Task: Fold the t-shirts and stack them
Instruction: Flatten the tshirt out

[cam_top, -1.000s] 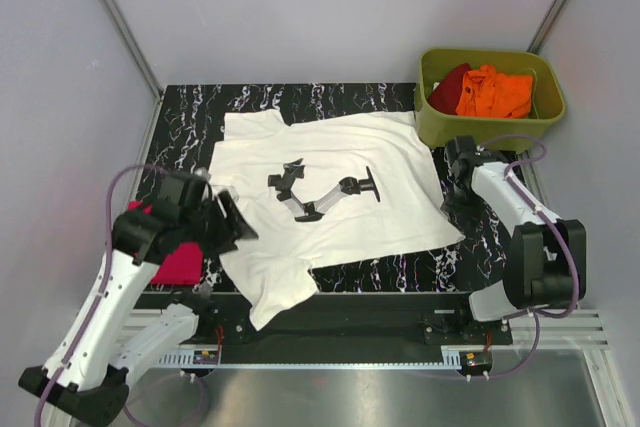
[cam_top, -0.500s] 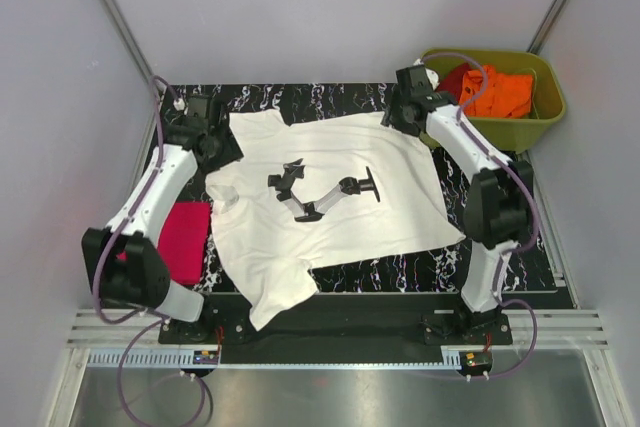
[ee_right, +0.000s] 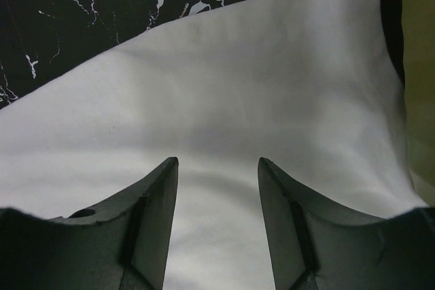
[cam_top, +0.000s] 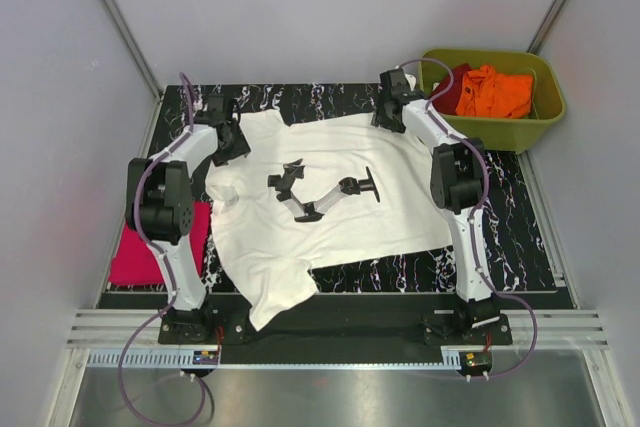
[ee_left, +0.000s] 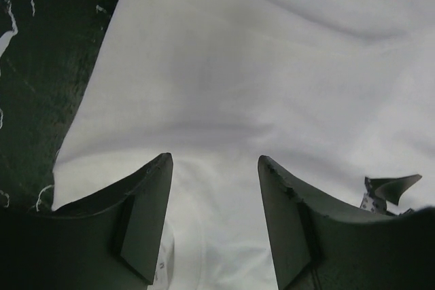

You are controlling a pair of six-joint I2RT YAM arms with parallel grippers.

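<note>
Status: early in the task, maybe one shirt of four done.

- left gripper [ee_left: 214,161]: jaws partly apart, nothing between them. Hovering over the white t-shirt [cam_top: 385,222] at its far-left corner. Cloth lies directly under and ahead of the fingertips; the shirt's left edge and bare black marbled table [cam_top: 505,247] sit just to the claw's left.
- right gripper [ee_right: 217,161]: same gap, also holding nothing. It is over the far-right corner of the same shirt. The side edge runs just ahead of the tips, with table beyond it.
- The white shirt lies spread flat between the two claws and back toward the bases, black chest print [cam_top: 320,192] facing up. It is unfolded, and one sleeve hangs over the near table edge.
- magenta t-shirt [cam_top: 140,257]: well behind the left claw, out past that arm's elbow. It looks like a folded rectangle, but the arm covers part of it, so I can't confirm.
- orange t-shirt [cam_top: 495,92] and dark red t-shirt [cam_top: 452,82]: bunched in the olive tub [cam_top: 490,135], just to the right of the right claw. Neither is started.

Left to do: pinch both far corners and fold the white shirt, then stack it on the magenta one. After that, pull, fold and stack the two from the tub.
</note>
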